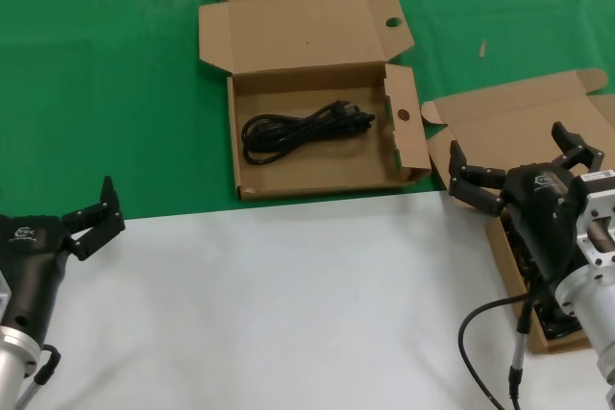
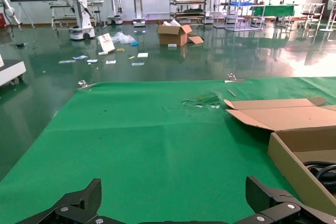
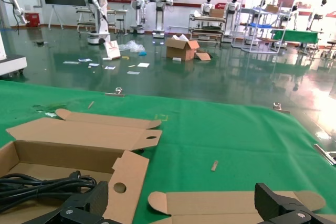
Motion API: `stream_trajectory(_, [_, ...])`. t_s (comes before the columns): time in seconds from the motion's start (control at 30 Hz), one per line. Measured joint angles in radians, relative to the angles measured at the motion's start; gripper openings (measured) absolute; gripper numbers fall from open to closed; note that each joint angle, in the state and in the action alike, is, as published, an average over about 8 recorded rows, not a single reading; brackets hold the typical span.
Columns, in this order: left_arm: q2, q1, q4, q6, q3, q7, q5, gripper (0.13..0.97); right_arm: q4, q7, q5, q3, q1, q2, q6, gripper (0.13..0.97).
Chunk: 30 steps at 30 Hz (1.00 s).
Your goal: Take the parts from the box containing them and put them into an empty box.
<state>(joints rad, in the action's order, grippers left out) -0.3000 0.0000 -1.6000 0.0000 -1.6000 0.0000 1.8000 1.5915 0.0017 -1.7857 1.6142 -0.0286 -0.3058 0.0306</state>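
Hovering over the plain-flapped box (image 1: 538, 266) at the right near edge of the bench (image 1: 288, 304), the right gripper (image 1: 524, 168) had its jaws spread wide and held nothing. That box lay directly beneath and behind it, largely hidden by the arm; only dark shapes showed inside (image 1: 538, 276), likely the remaining cords, though that could not be made out. The right arm was plainly the nearer one for a downward reach into it.

The hole-punched box (image 1: 317, 141) sat on the green mat (image 1: 115, 93) at far centre, lid folded back, already holding one power cord (image 1: 303, 130): a thin, glossy black bundle, loosely looped, its long axis running left to right across the box floor. From the right gripper it lay to the far left.

Both boxes were matte brown corrugated card, shallow and stiff-walled. The left gripper (image 1: 91, 218) waited at the near left over white bench surface, jaws parted, empty.
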Motion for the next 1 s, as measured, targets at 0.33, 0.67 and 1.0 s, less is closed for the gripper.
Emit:
stream_trajectory(0.33, [0.0, 0.0, 0.0, 0.0, 0.0, 0.0, 0.0, 0.966, 0.0, 0.0, 0.0, 0.0, 0.0, 0.0, 0.0, 0.966])
stream_trajectory(0.67, [0.0, 0.0, 0.0, 0.0, 0.0, 0.0, 0.0, 0.966, 0.0, 0.0, 0.0, 0.0, 0.0, 0.0, 0.0, 0.966])
stream_trajectory(1.0, [0.0, 0.0, 0.0, 0.0, 0.0, 0.0, 0.0, 0.966, 0.0, 0.0, 0.0, 0.0, 0.0, 0.0, 0.0, 0.966])
